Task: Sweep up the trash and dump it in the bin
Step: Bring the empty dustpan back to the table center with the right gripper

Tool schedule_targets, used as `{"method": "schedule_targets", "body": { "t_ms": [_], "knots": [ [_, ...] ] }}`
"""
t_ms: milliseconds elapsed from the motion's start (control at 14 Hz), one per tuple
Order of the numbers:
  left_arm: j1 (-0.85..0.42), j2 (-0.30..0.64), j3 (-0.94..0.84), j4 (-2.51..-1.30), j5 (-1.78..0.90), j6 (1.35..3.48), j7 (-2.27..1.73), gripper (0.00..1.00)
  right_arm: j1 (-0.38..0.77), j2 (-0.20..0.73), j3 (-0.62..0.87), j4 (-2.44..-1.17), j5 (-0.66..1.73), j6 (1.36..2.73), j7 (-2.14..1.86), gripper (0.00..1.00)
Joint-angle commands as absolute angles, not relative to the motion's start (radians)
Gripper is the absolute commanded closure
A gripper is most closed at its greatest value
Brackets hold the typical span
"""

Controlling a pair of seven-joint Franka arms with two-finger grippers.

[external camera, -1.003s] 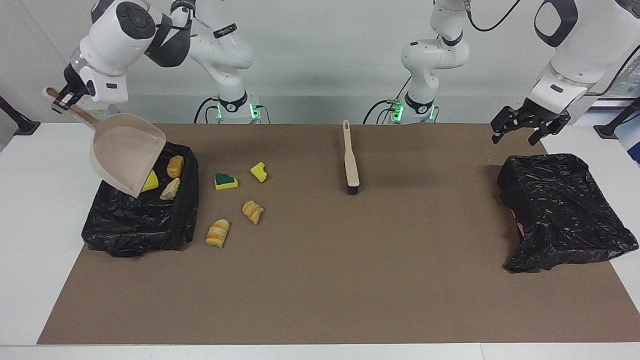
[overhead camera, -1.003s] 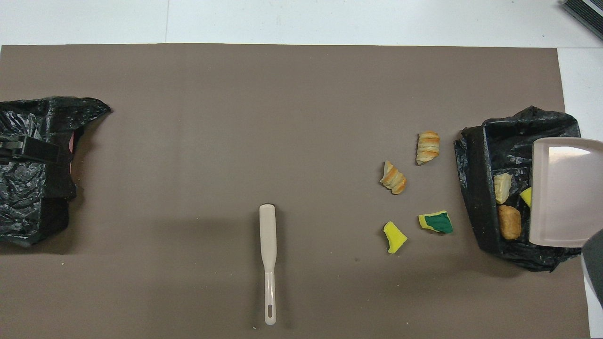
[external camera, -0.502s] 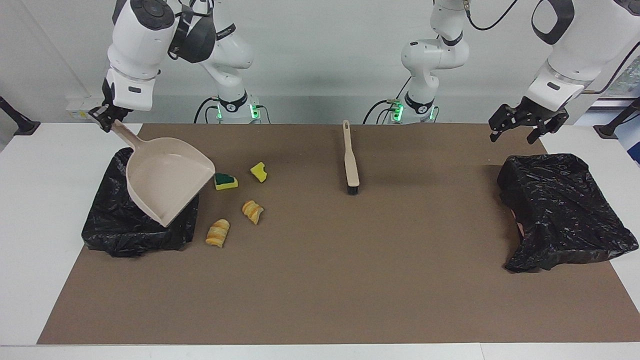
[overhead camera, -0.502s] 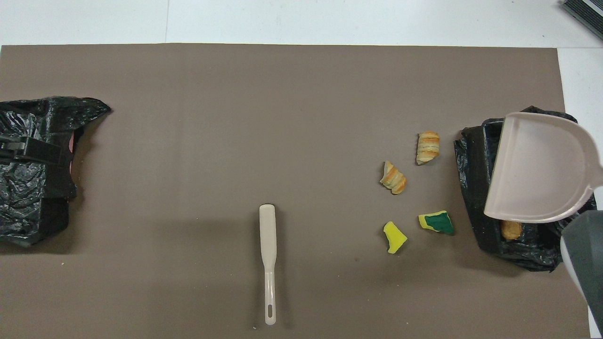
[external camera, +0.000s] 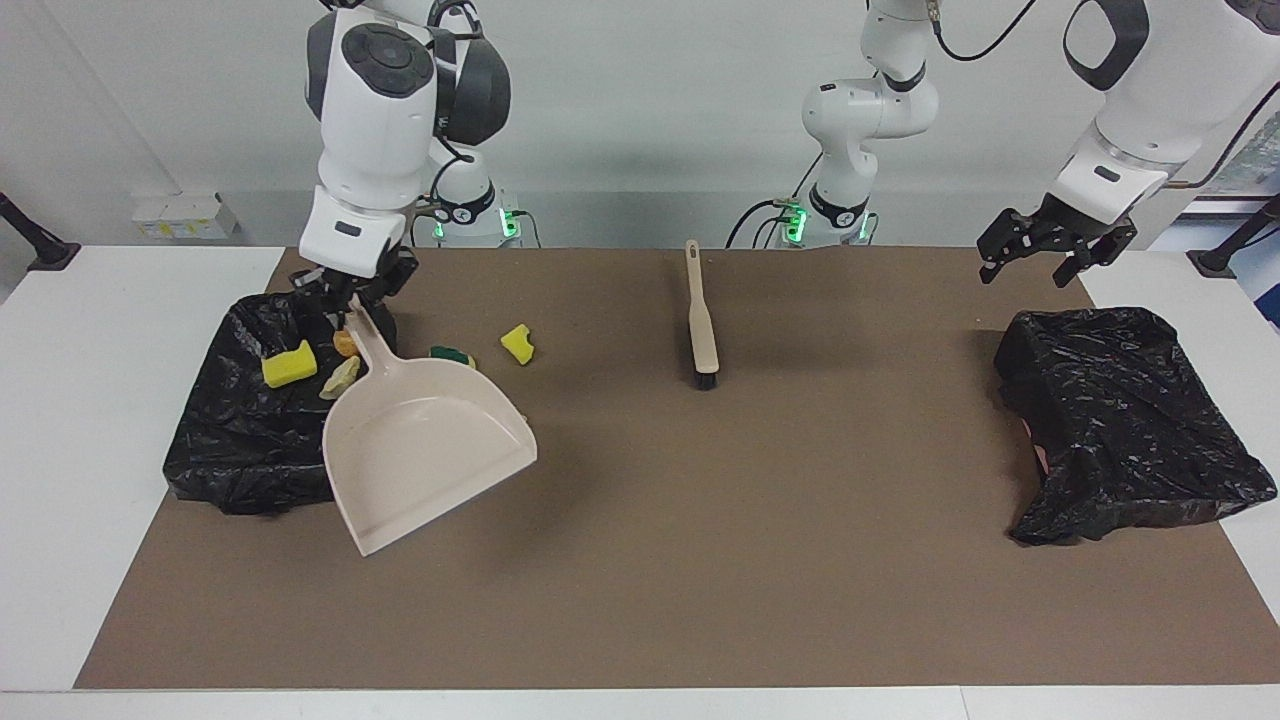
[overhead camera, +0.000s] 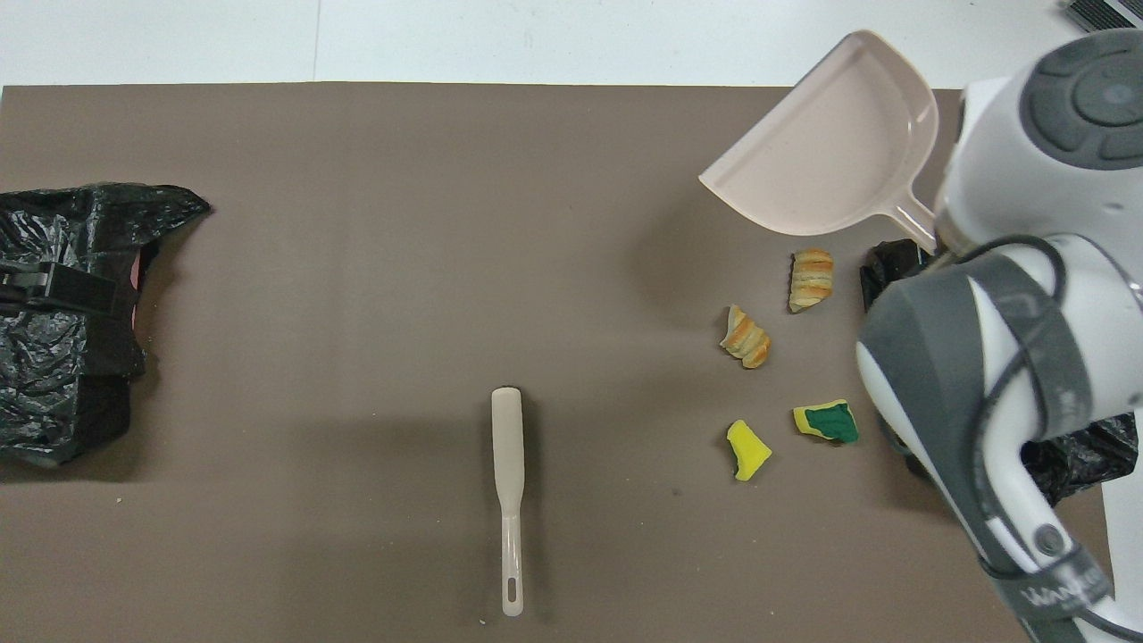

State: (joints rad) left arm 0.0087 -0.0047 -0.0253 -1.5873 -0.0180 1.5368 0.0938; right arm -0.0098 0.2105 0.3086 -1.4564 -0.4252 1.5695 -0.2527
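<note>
My right gripper (external camera: 349, 303) is shut on the handle of the empty beige dustpan (external camera: 425, 452), held in the air over the mat beside the black-bagged bin (external camera: 235, 450). The dustpan also shows in the overhead view (overhead camera: 830, 161). In the bin lie a yellow sponge chunk (external camera: 289, 365) and two bread pieces (external camera: 340, 378). On the mat lie two croissant pieces (overhead camera: 811, 279) (overhead camera: 746, 337), a yellow sponge chunk (overhead camera: 748, 449) and a green-faced sponge chunk (overhead camera: 829, 421). In the facing view the dustpan hides both croissant pieces. My left gripper (external camera: 1045, 262) is open and empty high up by the other bin.
A beige brush (external camera: 702, 320) lies on the brown mat near the robots, mid-table; it also shows in the overhead view (overhead camera: 509, 500). A second black-bagged bin (external camera: 1130, 420) stands at the left arm's end. My right arm covers most of the first bin in the overhead view.
My right arm swung the dustpan from its tipped pose over the bin out over the mat beside it. The left gripper barely moved.
</note>
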Motion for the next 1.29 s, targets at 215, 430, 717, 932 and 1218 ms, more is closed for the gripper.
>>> {"method": "schedule_targets", "body": {
  "t_ms": [215, 430, 717, 932, 1218],
  "knots": [
    [0.002, -0.029, -0.026, -1.591, -0.005, 1.516, 0.078, 0.0, 0.213, 0.515, 0.305, -1.099, -0.331, 1.516, 0.298, 1.0],
    [0.002, -0.044, -0.028, -1.612, -0.005, 1.519, 0.095, 0.0, 0.3, 0.635, 0.307, -1.011, -0.289, 1.554, 0.524, 1.0],
    [-0.002, -0.06, -0.029, -1.638, -0.005, 1.528, 0.097, 0.0, 0.412, 0.739, 0.305, -0.991, -0.252, 1.684, 0.667, 1.0],
    [-0.008, -0.078, -0.031, -1.678, -0.005, 1.548, 0.097, 0.0, 0.44, 0.779, 0.307, -0.983, -0.154, 1.749, 0.716, 1.0],
    [-0.011, -0.089, -0.031, -1.713, -0.005, 1.563, 0.095, 0.0, 0.489, 0.819, 0.292, -0.988, -0.144, 1.784, 0.721, 1.0]
  ]
}}
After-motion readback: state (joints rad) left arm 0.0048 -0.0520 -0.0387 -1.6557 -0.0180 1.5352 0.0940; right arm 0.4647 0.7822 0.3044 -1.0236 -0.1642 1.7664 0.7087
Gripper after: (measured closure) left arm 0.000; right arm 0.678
